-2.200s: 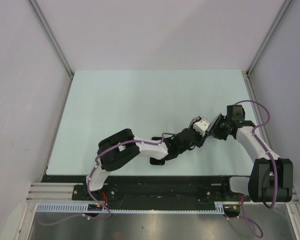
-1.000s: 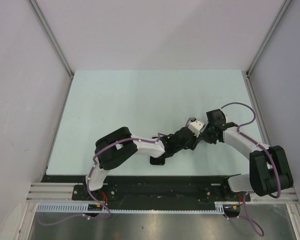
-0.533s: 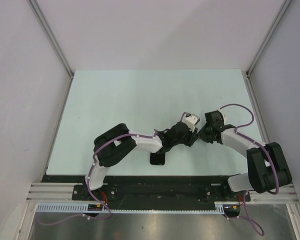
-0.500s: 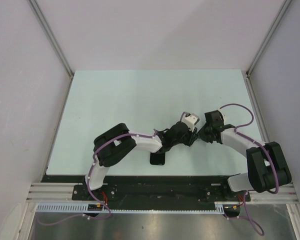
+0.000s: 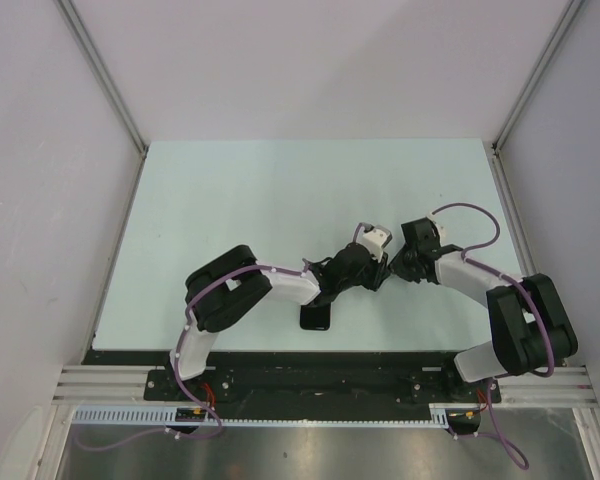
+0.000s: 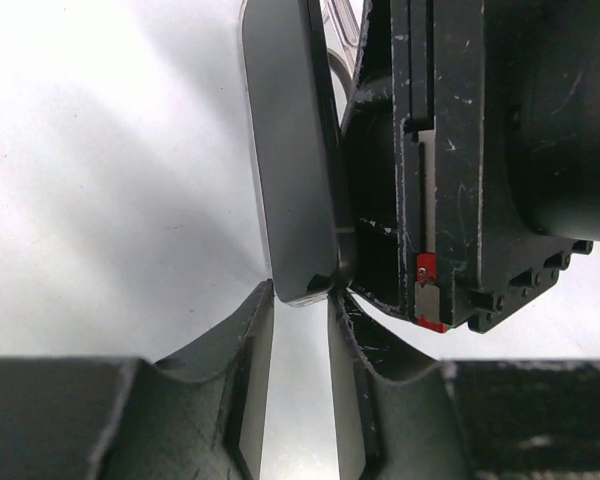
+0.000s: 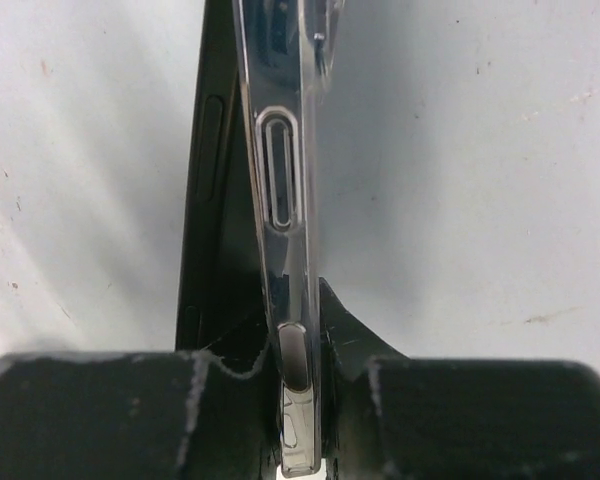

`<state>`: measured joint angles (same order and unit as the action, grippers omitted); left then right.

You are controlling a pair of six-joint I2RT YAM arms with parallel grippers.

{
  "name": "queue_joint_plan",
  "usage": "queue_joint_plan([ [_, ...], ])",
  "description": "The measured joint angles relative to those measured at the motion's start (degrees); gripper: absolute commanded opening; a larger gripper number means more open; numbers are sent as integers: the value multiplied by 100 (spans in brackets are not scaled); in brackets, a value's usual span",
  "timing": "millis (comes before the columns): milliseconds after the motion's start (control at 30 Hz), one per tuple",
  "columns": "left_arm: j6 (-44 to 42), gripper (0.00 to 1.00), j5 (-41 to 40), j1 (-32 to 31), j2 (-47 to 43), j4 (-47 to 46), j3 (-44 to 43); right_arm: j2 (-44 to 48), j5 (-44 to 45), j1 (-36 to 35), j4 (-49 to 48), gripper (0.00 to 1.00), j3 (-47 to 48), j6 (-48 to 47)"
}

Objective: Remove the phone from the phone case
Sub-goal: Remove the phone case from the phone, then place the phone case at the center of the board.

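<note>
In the right wrist view, my right gripper (image 7: 285,335) is shut on the edge of the clear phone case (image 7: 280,180). The black phone (image 7: 208,220) stands edge-on just left of the case, partly parted from it. In the left wrist view, my left gripper (image 6: 300,300) pinches the phone's (image 6: 290,150) lower end with only its fingertips, and a sliver of the case (image 6: 338,25) shows behind it. In the top view, the left gripper (image 5: 370,268) and right gripper (image 5: 394,266) meet tip to tip above the table, right of its middle, hiding phone and case.
A small flat black object (image 5: 318,317) lies on the pale green table (image 5: 230,200) near the front edge, under the left forearm. Grey walls enclose the table on three sides. The right gripper's black body (image 6: 470,150) fills the right of the left wrist view.
Both grippers have moved together to the left across the table, staying tip to tip. The right arm has stretched further left; the black object on the table has not moved.
</note>
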<state>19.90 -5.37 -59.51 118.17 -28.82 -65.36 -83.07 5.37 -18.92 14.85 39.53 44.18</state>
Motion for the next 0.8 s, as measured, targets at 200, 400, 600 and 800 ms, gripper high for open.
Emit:
queue_joint_plan([
  [200,-87,20,61,0,0,13,-2,48,116,-74,17,0,-7,0],
  [400,-205,18,63,0,-11,125,-46,103,184,-120,31,0,-39,7],
  [600,-308,11,90,0,-55,262,-76,157,190,-155,68,0,-63,24],
  [800,-599,6,-885,496,-127,713,-122,382,216,-199,610,0,-105,-37],
])
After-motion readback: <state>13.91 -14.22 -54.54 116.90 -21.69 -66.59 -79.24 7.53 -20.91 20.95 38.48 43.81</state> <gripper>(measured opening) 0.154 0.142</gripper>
